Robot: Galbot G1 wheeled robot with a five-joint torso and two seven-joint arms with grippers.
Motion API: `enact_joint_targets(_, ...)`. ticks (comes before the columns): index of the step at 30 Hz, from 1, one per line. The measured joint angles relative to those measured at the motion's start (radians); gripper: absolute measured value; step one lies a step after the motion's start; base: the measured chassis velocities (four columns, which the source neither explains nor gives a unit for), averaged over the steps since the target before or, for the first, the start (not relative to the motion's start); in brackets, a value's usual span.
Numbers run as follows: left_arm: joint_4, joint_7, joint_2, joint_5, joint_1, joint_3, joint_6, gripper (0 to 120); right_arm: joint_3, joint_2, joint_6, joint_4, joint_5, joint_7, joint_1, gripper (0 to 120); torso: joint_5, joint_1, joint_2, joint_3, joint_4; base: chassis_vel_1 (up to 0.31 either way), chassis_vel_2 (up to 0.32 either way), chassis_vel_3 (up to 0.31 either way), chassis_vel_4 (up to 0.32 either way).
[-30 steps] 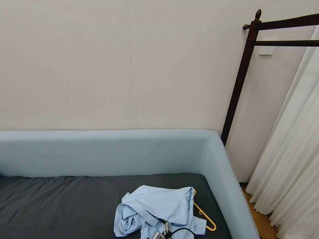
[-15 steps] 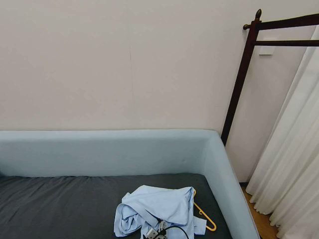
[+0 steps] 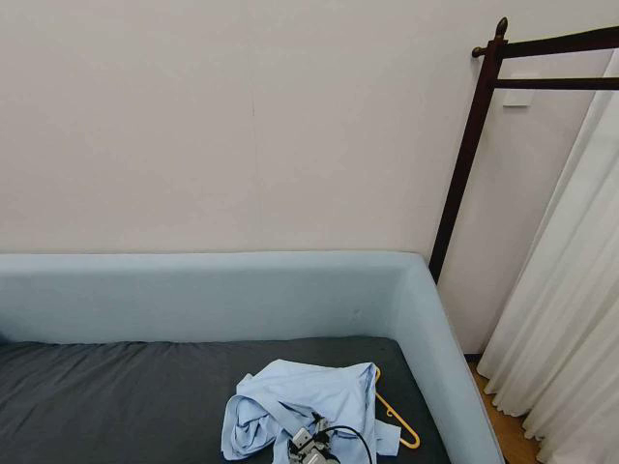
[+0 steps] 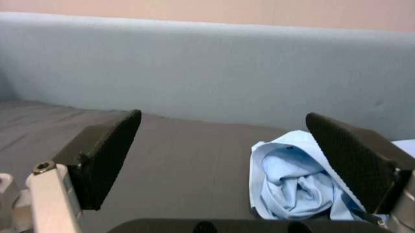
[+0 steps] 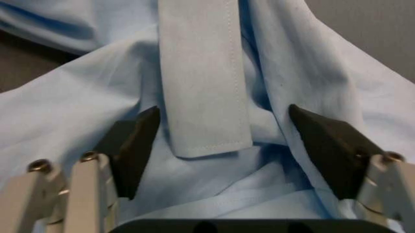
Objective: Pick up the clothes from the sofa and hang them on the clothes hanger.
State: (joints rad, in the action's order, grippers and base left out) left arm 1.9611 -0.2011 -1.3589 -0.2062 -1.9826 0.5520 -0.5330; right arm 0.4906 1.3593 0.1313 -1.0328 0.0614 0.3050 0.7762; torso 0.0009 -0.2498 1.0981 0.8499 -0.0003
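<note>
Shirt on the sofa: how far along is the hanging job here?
Done: nothing. The blue shirt lies crumpled on the sofa with an orange hanger at its edge, not on the wooden rack. In hand: the right gripper, open, straddles a strip of the shirt; the left gripper is open nearby. Left: grasp, lift, hang.

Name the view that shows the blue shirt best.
The head view: most of the blue shirt lies on the sofa, the right gripper at its near edge. The right wrist view gives folds and a strip between open jaws; the left wrist view, one bunched end by the left gripper.
</note>
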Motion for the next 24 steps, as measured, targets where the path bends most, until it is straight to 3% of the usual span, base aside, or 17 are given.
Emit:
enact_joint_targets(3, -0.002, 0.001, -0.001, 0.0, 0.002, -0.003, 0.0, 100, 0.002, 0.006, -0.002, 0.001, -0.021, 0.018, 0.011, 63, 0.0001, 0.0, 0.0, 0.0, 0.0, 0.0, 0.0, 0.0, 0.0)
enact_joint_targets(8, -0.002, 0.001, -0.002, 0.0, 0.002, -0.003, -0.001, 100, 0.005, 0.009, -0.002, -0.001, -0.037, 0.03, 0.02, 51, 0.0001, 0.0, 0.0, 0.0, -0.0001, 0.0, 0.0, 0.0, 0.0)
enact_joint_targets(12, -0.005, 0.004, -0.003, 0.0, -0.004, -0.006, -0.012, 100, -0.006, 0.018, -0.003, 0.009, -0.066, 0.052, 0.031, 27, 0.0001, 0.0, 0.0, 0.0, 0.0, 0.0, 0.0, 0.0, 0.0)
enact_joint_targets(17, -0.005, 0.005, -0.003, 0.001, -0.005, -0.007, -0.014, 100, -0.021, 0.022, -0.015, 0.024, -0.079, 0.055, 0.027, 11, 0.0001, 0.0, 0.0, 0.0, 0.0, 0.0, 0.0, 0.0, 0.0)
enact_joint_targets(21, -0.005, 0.006, 0.001, 0.003, -0.004, -0.007, -0.014, 100, -0.023, 0.008, -0.017, 0.002, -0.066, 0.055, 0.024, 0, 0.0002, 0.0, 0.0, 0.0, 0.0001, 0.0, 0.0, 0.0, 0.0)
enact_joint_targets(24, -0.009, 0.007, 0.005, 0.003, 0.002, -0.007, -0.014, 100, -0.015, -0.021, -0.012, -0.053, -0.022, 0.043, 0.024, 0, 0.0003, 0.0, 0.0, 0.0, 0.0001, 0.0, 0.0, 0.0, 0.0)
